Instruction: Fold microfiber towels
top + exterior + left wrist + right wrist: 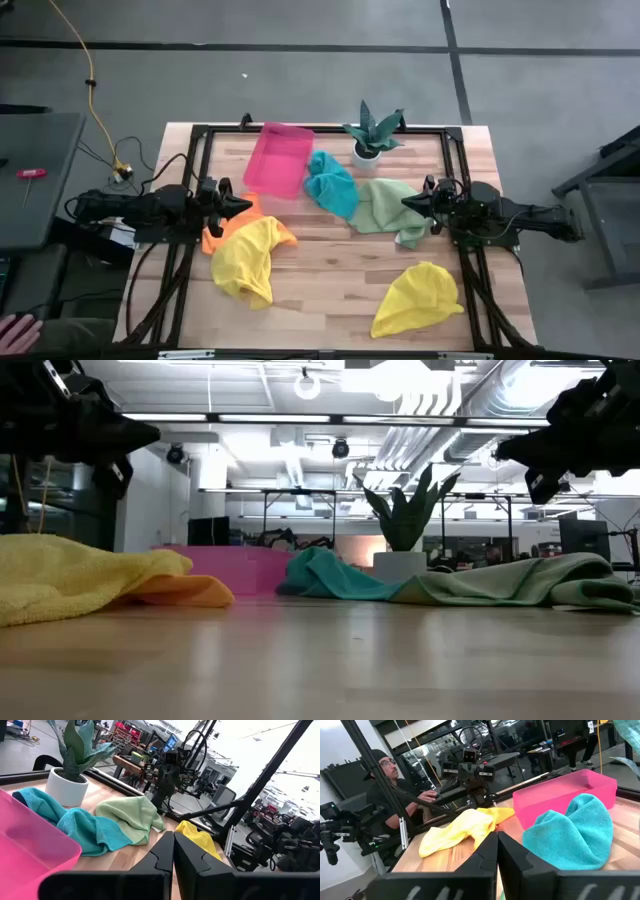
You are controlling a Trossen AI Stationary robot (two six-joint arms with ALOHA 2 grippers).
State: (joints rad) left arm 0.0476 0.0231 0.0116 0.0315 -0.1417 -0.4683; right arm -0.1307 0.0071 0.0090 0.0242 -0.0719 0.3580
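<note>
1. Five crumpled microfiber towels lie unfolded on the wooden table (330,275), grouped here around the pink tray (279,158) at the far edge: a teal towel (332,183) touches the tray's right side, with a light green towel (388,207) just beyond it.
2. An orange towel (222,235) lies near the tray's front-left corner, partly under a yellow towel (250,256); a second yellow towel (418,298) sits well apart, toward the table's front right.
3. The cloths look light, soft and limp. They will likely sag and bunch when lifted, so a pinch at a corner or hem edge seems the surest hold.
4. The left gripper (240,204) hovers above the orange towel, left of the tray, its jaws closed on nothing.
5. The right gripper (412,203) hangs over the light green towel, well right of the tray, jaws likewise closed and empty.
6. A potted plant (371,131) stands just right of the tray.
</note>
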